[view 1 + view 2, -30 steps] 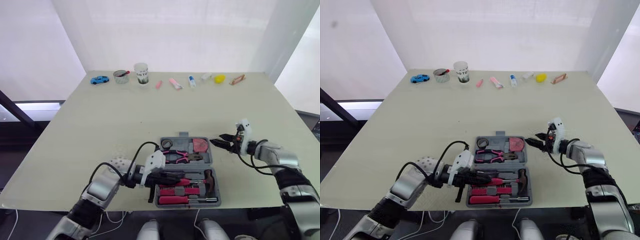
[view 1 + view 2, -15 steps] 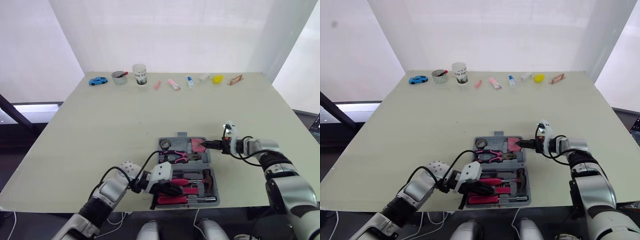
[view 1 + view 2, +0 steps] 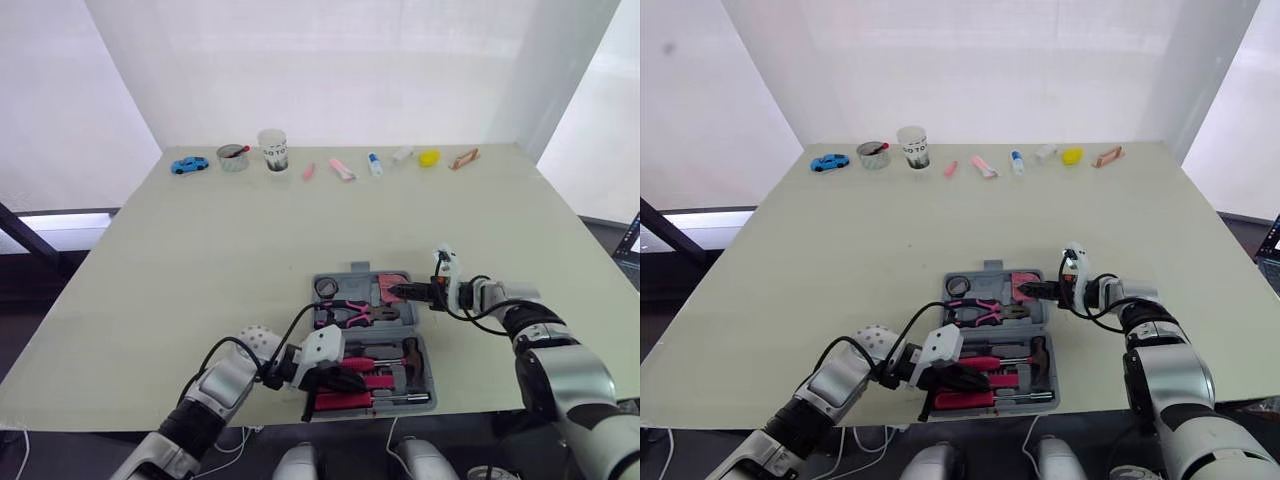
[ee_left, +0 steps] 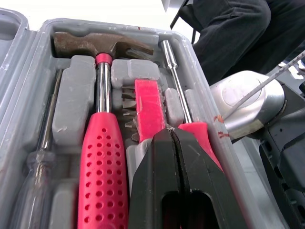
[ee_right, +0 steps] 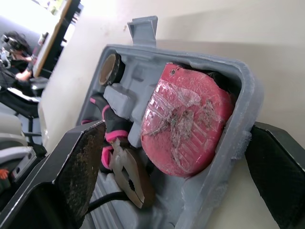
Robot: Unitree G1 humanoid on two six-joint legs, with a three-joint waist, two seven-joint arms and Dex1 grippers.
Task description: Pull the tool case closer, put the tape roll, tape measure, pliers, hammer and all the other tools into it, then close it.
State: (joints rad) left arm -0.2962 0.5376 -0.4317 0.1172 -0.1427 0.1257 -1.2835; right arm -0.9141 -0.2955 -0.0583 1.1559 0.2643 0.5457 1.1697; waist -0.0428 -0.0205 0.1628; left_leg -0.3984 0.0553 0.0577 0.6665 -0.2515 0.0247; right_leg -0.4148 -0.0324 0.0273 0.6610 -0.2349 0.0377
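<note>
Evidently the tools are already seated in the tool case [image 5: 240, 102], so the step in hand is judged to be the closing. The right gripper [image 3: 397, 291] is spread wide, with the case's corner wall taken between its two fingers. The red tape measure [image 5: 183, 126] lies just inside that wall, straight ahead of the claw, and the pliers [image 3: 358, 312] and tape roll [image 5: 109, 69] are found further beyond it. The left gripper [image 4: 170, 138] is pressed together on nothing, its tips held over the red screwdriver handle [image 4: 202, 143], with the hammer [image 4: 102, 143] just beside them. For a clean close, the wall alone should be pinched, not the tape measure, and that half should be swung slowly over the hinge. The left claw should be drawn out of the tray before the halves meet, or it may be trapped. Any tool standing proud is best pressed flat first.
</note>
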